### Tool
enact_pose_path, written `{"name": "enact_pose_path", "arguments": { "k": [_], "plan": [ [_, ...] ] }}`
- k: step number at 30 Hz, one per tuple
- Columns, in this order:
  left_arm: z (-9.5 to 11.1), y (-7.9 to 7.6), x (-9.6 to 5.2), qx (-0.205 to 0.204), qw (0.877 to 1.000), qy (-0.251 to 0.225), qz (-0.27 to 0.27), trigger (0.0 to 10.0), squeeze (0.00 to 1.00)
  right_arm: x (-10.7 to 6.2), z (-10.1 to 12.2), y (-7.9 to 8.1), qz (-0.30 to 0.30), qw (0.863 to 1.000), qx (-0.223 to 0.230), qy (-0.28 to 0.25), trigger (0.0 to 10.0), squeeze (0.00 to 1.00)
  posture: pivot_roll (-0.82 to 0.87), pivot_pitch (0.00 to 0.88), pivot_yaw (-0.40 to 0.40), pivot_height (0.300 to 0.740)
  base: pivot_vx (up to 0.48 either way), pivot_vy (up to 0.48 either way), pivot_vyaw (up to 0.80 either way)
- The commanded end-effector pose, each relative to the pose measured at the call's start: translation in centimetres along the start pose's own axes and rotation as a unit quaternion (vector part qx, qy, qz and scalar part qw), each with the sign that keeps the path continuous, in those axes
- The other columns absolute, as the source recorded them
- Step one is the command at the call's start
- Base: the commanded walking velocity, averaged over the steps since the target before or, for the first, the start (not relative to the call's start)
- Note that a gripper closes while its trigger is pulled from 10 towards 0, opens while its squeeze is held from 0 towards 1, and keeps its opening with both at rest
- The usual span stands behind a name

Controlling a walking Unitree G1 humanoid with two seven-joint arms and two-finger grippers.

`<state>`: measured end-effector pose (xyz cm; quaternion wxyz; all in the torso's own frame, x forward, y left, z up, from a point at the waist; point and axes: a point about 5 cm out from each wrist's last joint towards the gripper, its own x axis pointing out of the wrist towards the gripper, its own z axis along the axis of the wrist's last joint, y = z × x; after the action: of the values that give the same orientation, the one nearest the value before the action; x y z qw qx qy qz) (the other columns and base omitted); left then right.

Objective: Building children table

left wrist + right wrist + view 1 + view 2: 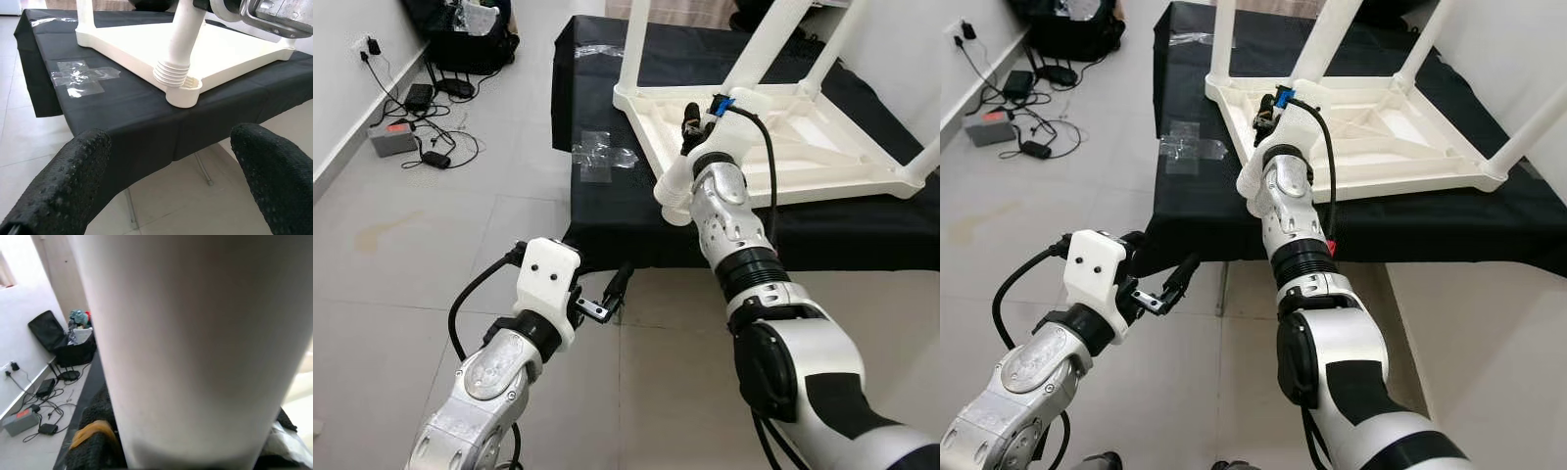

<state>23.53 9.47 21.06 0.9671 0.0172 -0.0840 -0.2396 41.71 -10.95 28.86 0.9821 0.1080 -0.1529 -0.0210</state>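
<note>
A white children's table (822,147) lies upside down on a black-covered bench (607,211), its legs pointing up. At the near corner stands a leg (771,34) with a ribbed base (177,77) held tilted at the rim of the corner socket, not seated in it. My right gripper (690,119) is shut on this leg partway up; in the right wrist view the leg (195,347) is pressed close between the black fingers (93,435). My left gripper (612,294) hovers open and holding nothing, low in front of the bench's near edge, facing that corner.
Clear tape strips (597,155) are stuck on the black cloth left of the table. Cables, a power strip (393,139) and a black bag (470,34) lie on the tiled floor by the left wall. A metal bench leg (203,169) stands under the cloth.
</note>
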Motion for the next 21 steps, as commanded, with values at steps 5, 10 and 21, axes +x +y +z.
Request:
{"name": "enact_pose_path", "arguments": {
  "k": [5,10,21],
  "plan": [
    [-0.2,0.2,0.0,0.009,1.0,0.005,0.011,10.0,0.0,0.4,1.7,0.7,0.025,0.999,0.01,-0.031,0.0,0.0,0.12,0.18,-0.144,0.74,0.0,0.0,0.0],
    [-0.4,3.1,0.9,0.108,0.993,0.027,0.045,10.0,0.0,0.3,2.5,2.1,0.136,0.99,0.041,-0.02,0.0,0.0,0.13,0.178,-0.148,0.74,0.0,0.0,0.0],
    [0.1,6.7,3.1,0.152,0.987,0.021,0.046,10.0,1.0,-2.5,1.8,3.9,0.271,0.959,0.085,0.02,0.0,0.0,0.12,0.175,-0.135,0.74,0.0,0.0,0.0]
  ]
}}
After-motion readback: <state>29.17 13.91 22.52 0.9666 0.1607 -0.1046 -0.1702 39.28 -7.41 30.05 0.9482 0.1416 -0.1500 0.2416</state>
